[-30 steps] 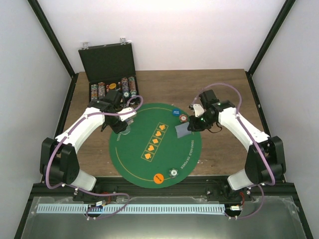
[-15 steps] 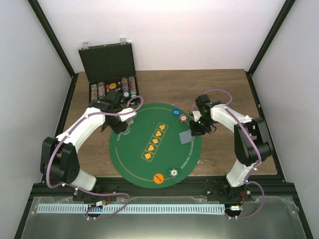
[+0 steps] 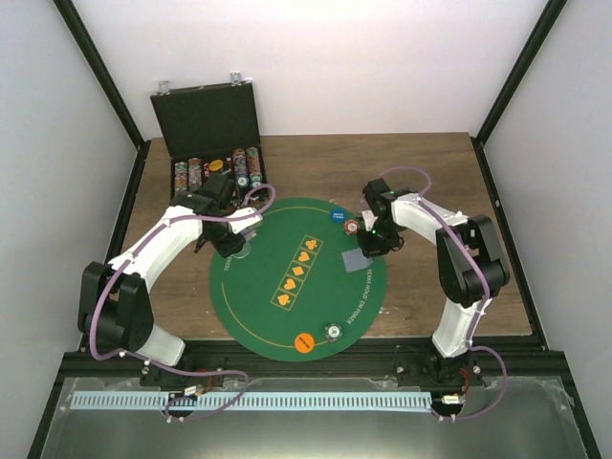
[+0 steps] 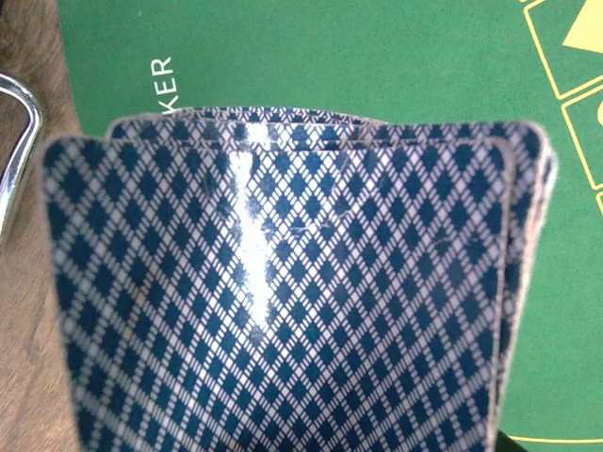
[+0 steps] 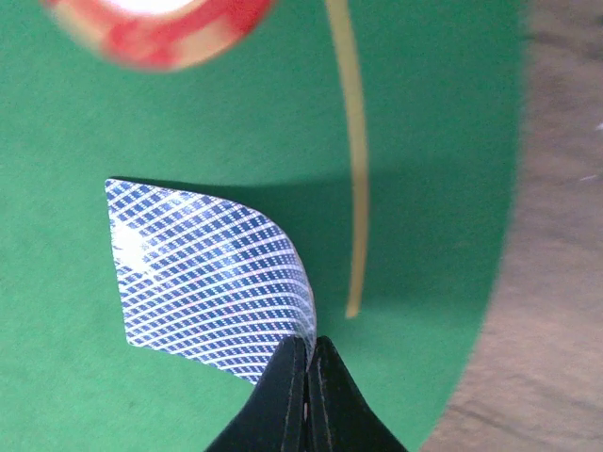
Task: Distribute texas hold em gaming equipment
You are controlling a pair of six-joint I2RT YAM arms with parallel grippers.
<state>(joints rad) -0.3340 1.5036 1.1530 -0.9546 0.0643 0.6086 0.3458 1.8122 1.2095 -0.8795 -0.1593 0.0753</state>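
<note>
A stack of playing cards (image 4: pixel 283 282) with blue diamond backs fills the left wrist view and hides the fingers that hold it. From above, my left gripper (image 3: pixel 232 243) holds that stack over the left rim of the green mat (image 3: pixel 287 239). My right gripper (image 5: pixel 306 356) is shut on the corner of one face-down card (image 5: pixel 207 282), which curls up from the mat; the same card (image 3: pixel 356 260) shows from above at the mat's right side. A red-and-white chip (image 5: pixel 155 28) lies just beyond the card. On the mat are also a blue chip (image 3: pixel 338 216), an orange chip (image 3: pixel 305 341) and a silvery chip (image 3: pixel 333 331).
The black case (image 3: pixel 206 120) stands open at the back left, with rows of chips (image 3: pixel 218 172) in its tray. Brown table (image 5: pixel 556 235) shows right of the mat's edge. A gold ring line (image 5: pixel 350 141) runs across the felt.
The right arm has folded in toward the mat and its gripper has come down close to the felt. The left arm and its stack have stayed still.
</note>
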